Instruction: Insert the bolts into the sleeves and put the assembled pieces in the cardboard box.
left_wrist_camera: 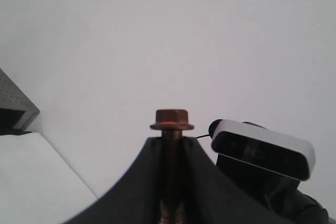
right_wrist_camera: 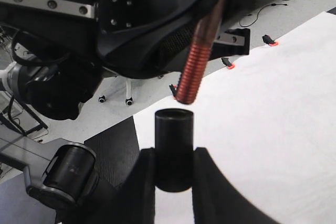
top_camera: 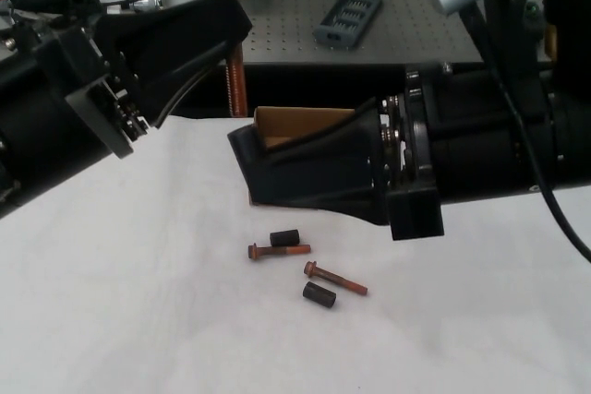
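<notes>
Copper bolt (left_wrist_camera: 171, 120) clamped in the left gripper (left_wrist_camera: 171, 142) hovers by the sleeve (right_wrist_camera: 174, 129) pinched in the right gripper (right_wrist_camera: 174, 152), at nine o'clock of the box (top_camera: 305, 125); align, then insert.

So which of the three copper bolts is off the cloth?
The bolt clamped between the left gripper's fingers, its head poking out; the other two lie flat on the white cloth.

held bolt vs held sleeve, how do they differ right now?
Bolt is coppery with a threaded shank; sleeve is plain black and hollow. Bolt sits in the left tool, sleeve in the right tool. Bolt tip is just short of the sleeve's open end, not yet in. Shared: each is clamped between its tool's fingers.
</notes>
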`<state>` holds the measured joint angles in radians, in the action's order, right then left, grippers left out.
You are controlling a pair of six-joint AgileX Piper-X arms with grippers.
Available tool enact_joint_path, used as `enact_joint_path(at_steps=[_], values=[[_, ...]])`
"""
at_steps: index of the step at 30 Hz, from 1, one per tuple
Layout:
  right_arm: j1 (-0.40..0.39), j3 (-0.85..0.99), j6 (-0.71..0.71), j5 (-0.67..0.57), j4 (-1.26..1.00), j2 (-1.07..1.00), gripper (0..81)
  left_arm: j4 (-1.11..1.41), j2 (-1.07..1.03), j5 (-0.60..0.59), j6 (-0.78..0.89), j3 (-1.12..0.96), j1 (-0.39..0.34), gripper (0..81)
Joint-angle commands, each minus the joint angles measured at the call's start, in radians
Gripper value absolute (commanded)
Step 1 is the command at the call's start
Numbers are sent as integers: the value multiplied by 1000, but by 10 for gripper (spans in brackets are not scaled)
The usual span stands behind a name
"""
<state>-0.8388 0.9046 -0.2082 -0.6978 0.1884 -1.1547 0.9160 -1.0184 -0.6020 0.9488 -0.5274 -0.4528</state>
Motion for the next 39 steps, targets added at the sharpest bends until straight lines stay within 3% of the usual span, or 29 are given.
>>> enact_joint_path(at_steps=[1, 39], values=[[0, 5, -1, 15, -26, 1, 27, 32, 13, -16, 16, -3, -1, 6], [12, 5, -69, 79, -113, 1, 27, 28, 13, -16, 16, -3, -1, 6]])
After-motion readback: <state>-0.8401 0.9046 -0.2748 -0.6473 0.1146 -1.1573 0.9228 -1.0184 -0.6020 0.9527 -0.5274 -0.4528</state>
